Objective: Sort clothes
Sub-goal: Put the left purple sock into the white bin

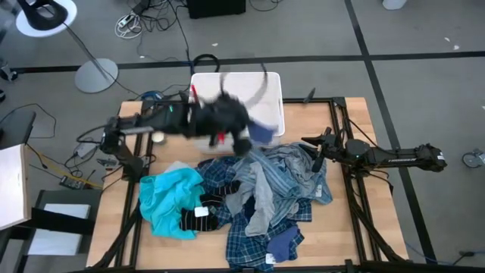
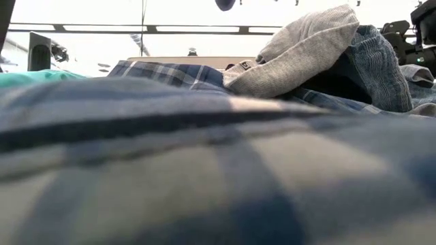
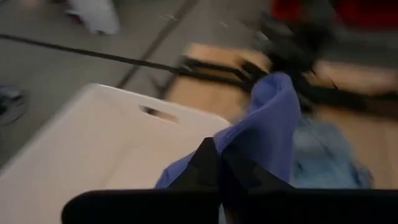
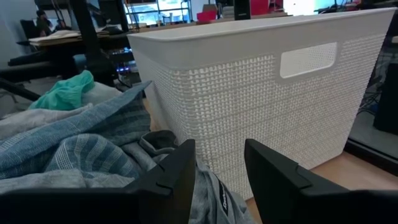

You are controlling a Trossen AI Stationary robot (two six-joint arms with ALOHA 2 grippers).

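Overhead, we note the wooden table (image 1: 114, 220) on grey floor (image 1: 424, 45), left gripper (image 3: 214, 165) clamping a blue garment (image 3: 267, 130) over the white bin (image 1: 235, 80), right gripper (image 4: 219, 163) parted.

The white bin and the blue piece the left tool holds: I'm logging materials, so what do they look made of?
White bin: seemingly moulded plastic, matte, with a woven-pattern wall and a cut-out handle. Blue piece in the left tool: soft fabric, judging by how it folds and drapes; the weave cannot be made out.
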